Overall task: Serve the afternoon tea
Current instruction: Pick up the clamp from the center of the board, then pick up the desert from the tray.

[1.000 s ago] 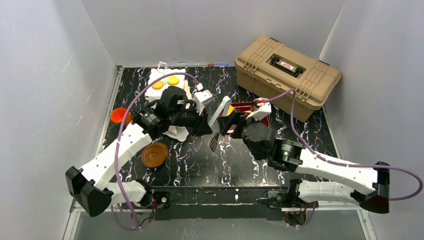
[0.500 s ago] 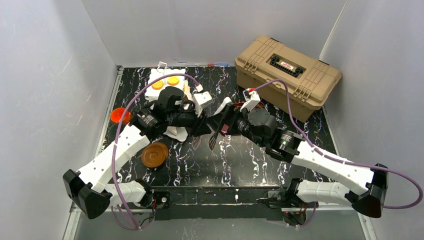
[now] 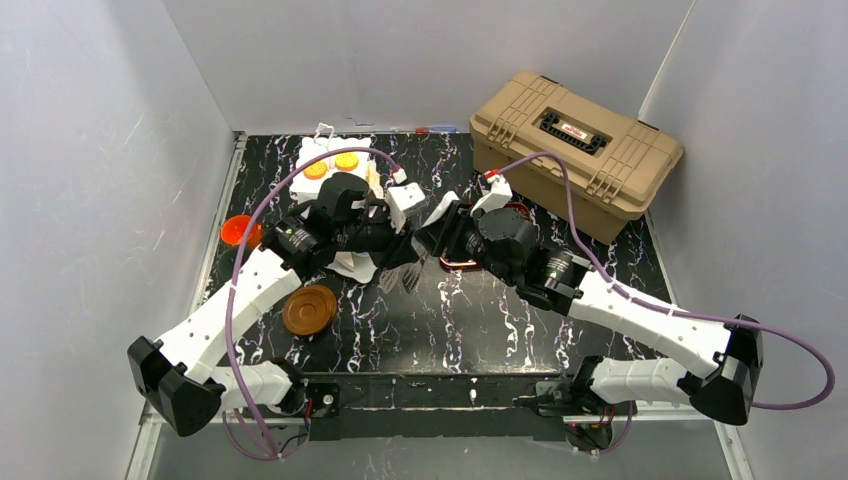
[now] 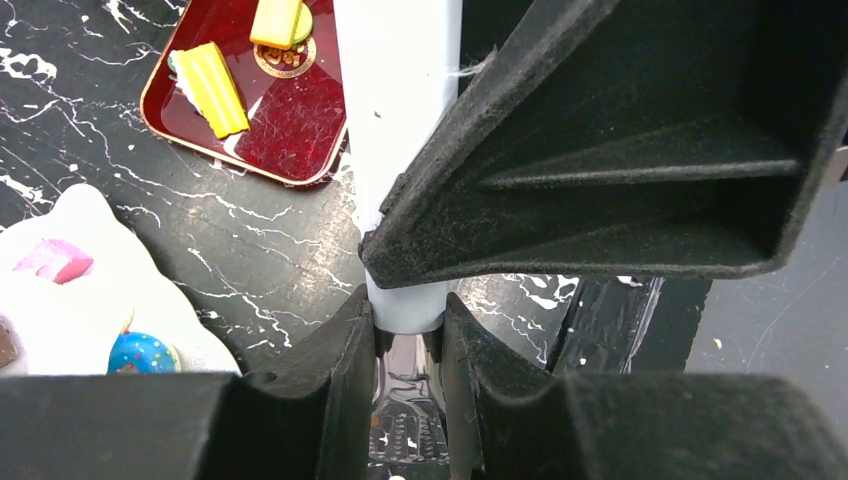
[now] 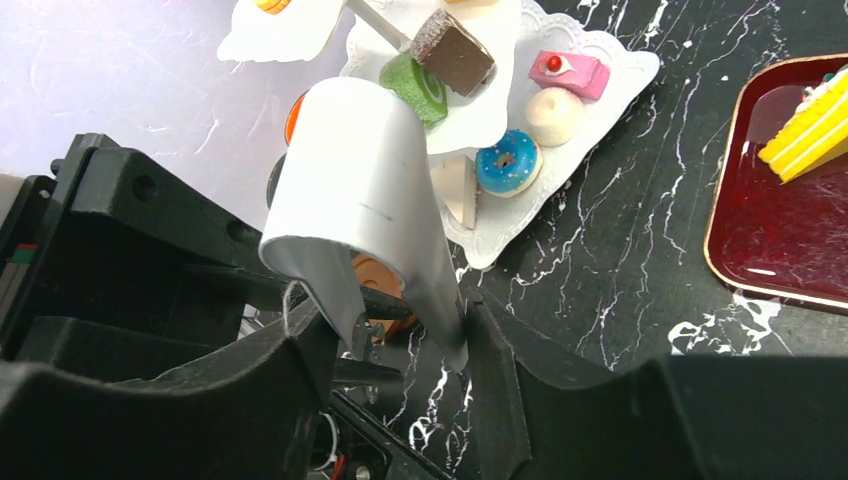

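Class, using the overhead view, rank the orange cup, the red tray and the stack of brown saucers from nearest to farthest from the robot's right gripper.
Measured from the right gripper:
1. Red tray: right beside it, mostly hidden beneath it.
2. Brown saucers: off to its left, toward the near side.
3. Orange cup: farthest, at the far left.

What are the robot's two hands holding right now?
Left gripper: closed on the tongs.
Right gripper: around the tongs' white end; grip cannot be told.
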Tool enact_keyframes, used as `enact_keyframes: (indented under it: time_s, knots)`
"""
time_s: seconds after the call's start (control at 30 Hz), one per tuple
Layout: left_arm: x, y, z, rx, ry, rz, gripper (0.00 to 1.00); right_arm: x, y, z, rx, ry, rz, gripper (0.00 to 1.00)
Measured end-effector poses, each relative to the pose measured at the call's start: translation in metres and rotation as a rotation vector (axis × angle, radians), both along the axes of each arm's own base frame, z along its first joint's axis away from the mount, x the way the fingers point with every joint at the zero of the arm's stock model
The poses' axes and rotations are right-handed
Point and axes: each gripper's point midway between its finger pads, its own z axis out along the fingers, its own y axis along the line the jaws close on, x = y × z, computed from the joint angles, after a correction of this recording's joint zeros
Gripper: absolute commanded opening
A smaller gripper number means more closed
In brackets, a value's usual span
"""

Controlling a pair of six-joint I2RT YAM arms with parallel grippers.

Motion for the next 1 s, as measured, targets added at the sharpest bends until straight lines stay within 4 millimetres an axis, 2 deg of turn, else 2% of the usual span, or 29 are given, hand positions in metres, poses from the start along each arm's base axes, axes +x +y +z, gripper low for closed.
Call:
enact_keyframes:
  time_s: [0.07, 0.1, 0.23, 0.33, 0.4, 0.47, 0.7, 0.87, 1.0]
  knots:
    - [0.002, 0.0, -0.001, 0.005, -0.004, 0.007, 0.38, 0.001, 0.0, 0.0, 0.002, 0.001, -0.005, 0.49]
    - [0.002, 0.0, -0.001, 0.005, -0.005, 0.007, 0.47, 0.002, 0.0, 0.0, 0.004, -0.001, -0.008, 0.48]
    - [0.004, -0.002, -0.002, 0.007, -0.003, 0.004, 0.62, 0.005, -0.002, 0.0, -0.01, -0.018, -0.023, 0.46]
    - [0.004, -0.003, 0.0, 0.006, -0.003, 0.006, 0.78, 0.008, -0.006, -0.001, -0.03, -0.036, -0.04, 0.46]
    - [0.004, -0.003, 0.005, -0.001, -0.008, 0.011, 0.85, 0.01, -0.009, -0.001, -0.047, -0.052, -0.053, 0.47]
    - [0.005, -0.003, 0.014, -0.01, -0.015, 0.018, 0.97, 0.014, -0.013, -0.002, -0.073, -0.074, -0.068, 0.5]
    - [0.01, 0.013, 0.059, -0.031, -0.072, 0.099, 0.98, 0.036, -0.038, -0.003, -0.22, -0.193, -0.162, 0.52]
    - [0.031, 0.051, 0.08, -0.048, -0.042, 0.249, 0.98, 0.064, -0.062, -0.005, -0.322, -0.291, -0.28, 0.52]
    - [0.052, 0.084, 0.086, -0.044, -0.001, 0.376, 0.98, 0.094, -0.078, -0.024, -0.397, -0.326, -0.372, 0.51]
